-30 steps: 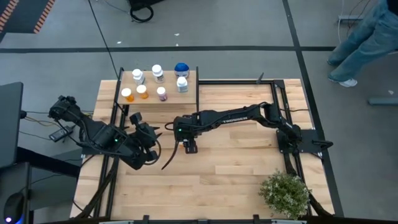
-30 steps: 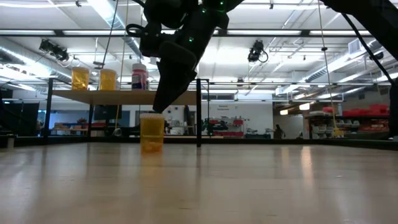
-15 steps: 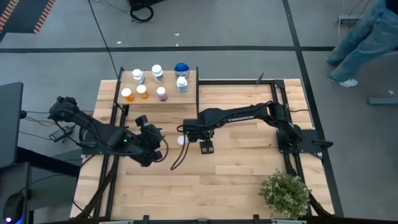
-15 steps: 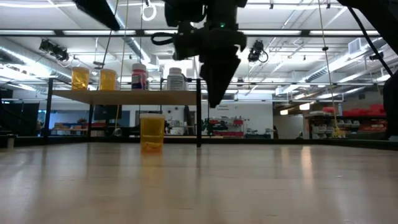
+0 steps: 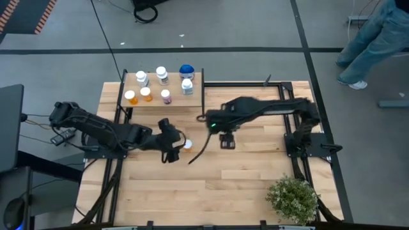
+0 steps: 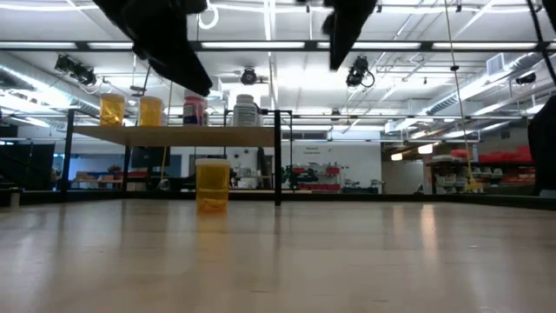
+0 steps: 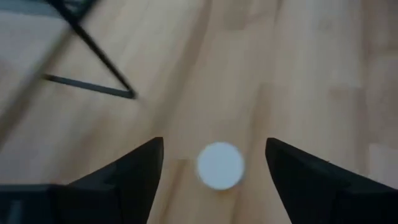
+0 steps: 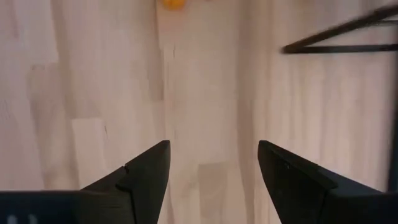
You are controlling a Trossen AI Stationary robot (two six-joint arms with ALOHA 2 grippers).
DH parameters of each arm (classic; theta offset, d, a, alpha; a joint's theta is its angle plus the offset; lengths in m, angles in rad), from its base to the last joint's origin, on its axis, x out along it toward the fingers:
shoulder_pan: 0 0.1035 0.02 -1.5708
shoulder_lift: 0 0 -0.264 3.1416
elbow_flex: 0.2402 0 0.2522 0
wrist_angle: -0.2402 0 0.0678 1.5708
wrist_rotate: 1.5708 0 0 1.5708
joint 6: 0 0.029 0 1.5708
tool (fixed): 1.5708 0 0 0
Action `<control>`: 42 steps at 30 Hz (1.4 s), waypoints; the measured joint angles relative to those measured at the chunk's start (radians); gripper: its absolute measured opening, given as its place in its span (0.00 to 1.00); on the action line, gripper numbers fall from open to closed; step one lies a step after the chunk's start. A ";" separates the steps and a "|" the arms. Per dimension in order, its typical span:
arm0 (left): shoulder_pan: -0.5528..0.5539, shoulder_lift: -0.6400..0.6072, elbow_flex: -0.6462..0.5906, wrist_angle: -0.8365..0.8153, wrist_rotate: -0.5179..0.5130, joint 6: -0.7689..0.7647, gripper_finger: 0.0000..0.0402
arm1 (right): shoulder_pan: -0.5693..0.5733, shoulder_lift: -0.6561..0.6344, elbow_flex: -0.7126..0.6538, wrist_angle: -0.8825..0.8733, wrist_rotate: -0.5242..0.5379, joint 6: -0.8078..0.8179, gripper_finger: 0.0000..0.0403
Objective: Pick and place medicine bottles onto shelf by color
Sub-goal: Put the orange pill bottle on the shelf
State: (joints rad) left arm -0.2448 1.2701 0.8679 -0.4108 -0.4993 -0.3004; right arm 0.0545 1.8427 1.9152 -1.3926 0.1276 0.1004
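The plank surface carries one white-capped orange bottle near its middle, a potted plant at five o'clock, and the shelf at eleven o'clock, which holds seven bottles.

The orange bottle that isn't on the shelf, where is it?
In the high view the orange bottle stands on the table in front of the shelf, beside the open left pincer.

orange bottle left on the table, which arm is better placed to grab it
Left. The open left gripper hangs right above the white-capped orange bottle, its cap centred between the fingers. The open right gripper sits off to the side, away from the bottle, with only bare wood between its fingers.
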 joint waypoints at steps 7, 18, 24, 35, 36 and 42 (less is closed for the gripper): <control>0.167 0.000 -0.029 0.073 0.351 -0.018 0.72 | 0.083 -0.233 -0.048 0.006 0.140 0.133 0.62; 0.266 0.107 -0.012 0.030 0.456 -0.055 0.72 | 0.224 -0.475 -0.360 0.067 0.345 0.291 0.62; 0.247 0.272 0.114 -0.108 0.449 -0.025 0.72 | 0.224 -0.518 -0.542 0.103 0.371 0.310 0.62; 0.241 0.450 0.314 -0.272 0.425 0.009 0.72 | 0.261 -0.522 -0.696 0.116 0.384 0.384 0.62; 0.241 0.456 0.316 -0.270 0.426 0.009 0.72 | 0.270 -0.522 -0.696 0.117 0.386 0.390 0.62; 0.229 0.489 0.319 -0.290 0.425 0.025 0.72 | 0.322 -0.522 -0.696 0.121 0.416 0.402 0.62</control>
State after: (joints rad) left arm -0.0154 1.7595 1.1866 -0.7009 -0.0745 -0.2756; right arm 0.3760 1.3205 1.2190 -1.2712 0.5433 0.5020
